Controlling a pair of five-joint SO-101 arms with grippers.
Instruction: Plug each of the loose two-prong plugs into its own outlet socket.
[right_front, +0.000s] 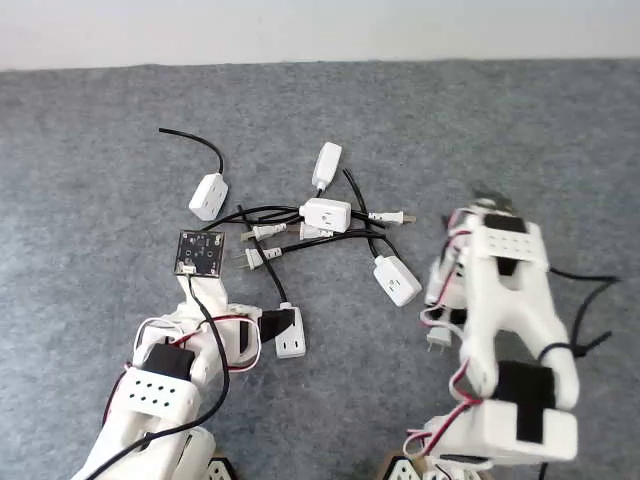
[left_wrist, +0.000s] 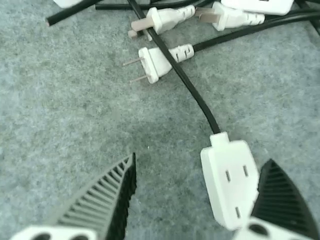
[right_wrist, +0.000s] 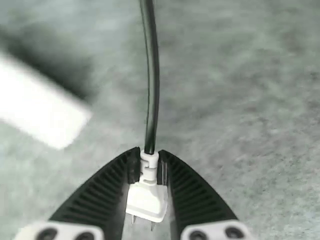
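Observation:
Several white outlet sockets and two-prong plugs on black cords lie tangled mid-table. My left gripper (left_wrist: 195, 200) is open low over the carpet, and a socket (left_wrist: 230, 180) lies face-up against the inside of one finger (left_wrist: 280, 200). In the high view this socket (right_front: 289, 335) sits by the left gripper (right_front: 265, 333). Loose plugs (left_wrist: 155, 65) (left_wrist: 160, 20) lie just beyond it. My right gripper (right_wrist: 146, 200) is shut on a white plug (right_wrist: 146, 197), prongs toward the wrist and cord running away. That plug (right_front: 438, 340) shows beside the right arm.
Other sockets lie at the back left (right_front: 208, 196), back centre (right_front: 326, 165), centre (right_front: 325, 213) and nearer the right arm (right_front: 396, 280). Another loose plug (right_front: 395, 216) points right. A blurred white block (right_wrist: 40, 115) lies near the held plug. Grey carpet (right_front: 90, 300) covers the table.

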